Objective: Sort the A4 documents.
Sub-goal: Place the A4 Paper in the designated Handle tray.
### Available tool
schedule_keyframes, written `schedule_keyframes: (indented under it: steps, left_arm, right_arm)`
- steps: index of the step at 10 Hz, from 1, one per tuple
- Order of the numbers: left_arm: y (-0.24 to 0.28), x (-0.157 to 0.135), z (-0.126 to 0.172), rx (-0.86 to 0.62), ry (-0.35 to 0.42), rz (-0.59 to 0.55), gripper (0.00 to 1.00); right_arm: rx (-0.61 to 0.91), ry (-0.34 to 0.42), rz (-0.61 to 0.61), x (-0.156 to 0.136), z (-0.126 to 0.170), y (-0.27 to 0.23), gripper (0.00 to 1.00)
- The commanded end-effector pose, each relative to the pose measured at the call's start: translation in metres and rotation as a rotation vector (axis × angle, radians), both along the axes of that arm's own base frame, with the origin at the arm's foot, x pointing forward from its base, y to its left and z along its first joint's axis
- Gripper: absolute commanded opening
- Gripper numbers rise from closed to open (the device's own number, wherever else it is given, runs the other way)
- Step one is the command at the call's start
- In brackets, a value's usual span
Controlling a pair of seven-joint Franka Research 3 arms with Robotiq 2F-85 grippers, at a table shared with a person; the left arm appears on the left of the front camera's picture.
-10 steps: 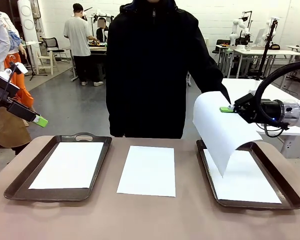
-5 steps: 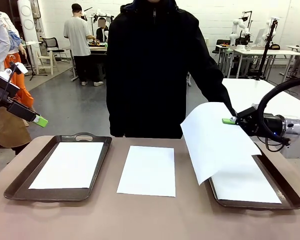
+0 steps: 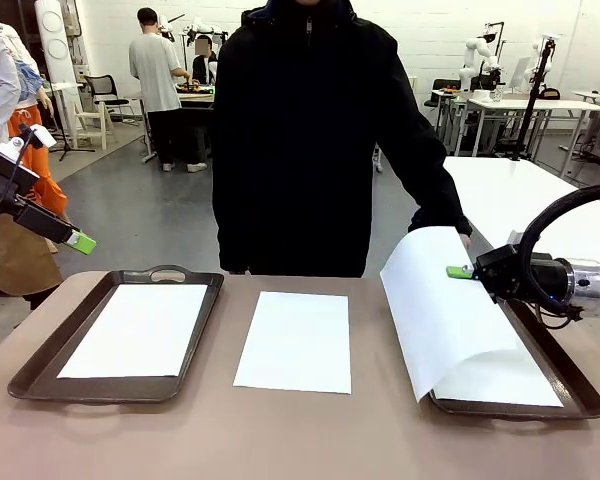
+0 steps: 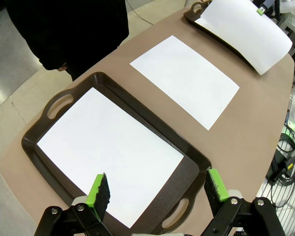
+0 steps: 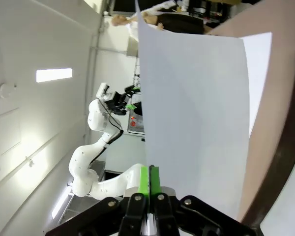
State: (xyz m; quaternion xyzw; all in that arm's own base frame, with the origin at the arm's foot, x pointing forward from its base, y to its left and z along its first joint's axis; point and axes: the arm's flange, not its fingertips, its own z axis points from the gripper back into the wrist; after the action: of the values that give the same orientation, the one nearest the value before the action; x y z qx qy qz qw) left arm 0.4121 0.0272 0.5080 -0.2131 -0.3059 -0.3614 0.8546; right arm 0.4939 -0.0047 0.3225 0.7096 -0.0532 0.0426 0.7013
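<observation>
1. At the right of the front view, a thin white A4 paper sheet (image 3: 440, 310) is held curled over the dark brown handled right tray (image 3: 520, 410), its edge pinched by the right gripper (image 3: 463, 271). Placing seems in hand, and lowering and release are called for next. Four sheets and two trays are counted.
2. Low in the left wrist view, the left gripper (image 4: 158, 187) is spread wide and empty above the matching left tray (image 4: 189, 172), in which one sheet lies.
3. At the bottom centre of the right wrist view, the green pads (image 5: 144, 179) are closed on the held sheet's edge.

White wall (image 3: 410, 30) at back. Smooth grey floor (image 3: 130, 200). White tables (image 3: 540, 103) far right; chair (image 3: 105, 95) far left. Brown table (image 3: 300, 430) across foreground.
</observation>
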Motion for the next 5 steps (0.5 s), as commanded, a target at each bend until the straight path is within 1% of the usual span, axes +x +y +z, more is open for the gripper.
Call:
schedule_keyframes:
  steps: [1,3,4,5]
  left_arm:
    - [0.000,-0.001,-0.001,0.015,-0.003,-0.007,1.00]
    - [0.000,-0.001,-0.001,0.015,-0.003,-0.007,1.00]
    - [0.000,-0.001,-0.001,0.015,-0.003,-0.007,1.00]
    - [0.000,-0.001,-0.001,0.015,-0.003,-0.007,1.00]
  right_arm:
    - [-0.100,-0.017,0.035,0.005,0.011,-0.006,0.01]
    - [-0.216,-0.032,0.060,0.015,0.024,-0.014,0.01]
    - [-0.310,-0.030,0.064,0.019,0.023,-0.018,0.01]
    - [-0.345,-0.044,0.063,0.021,0.026,-0.020,0.01]
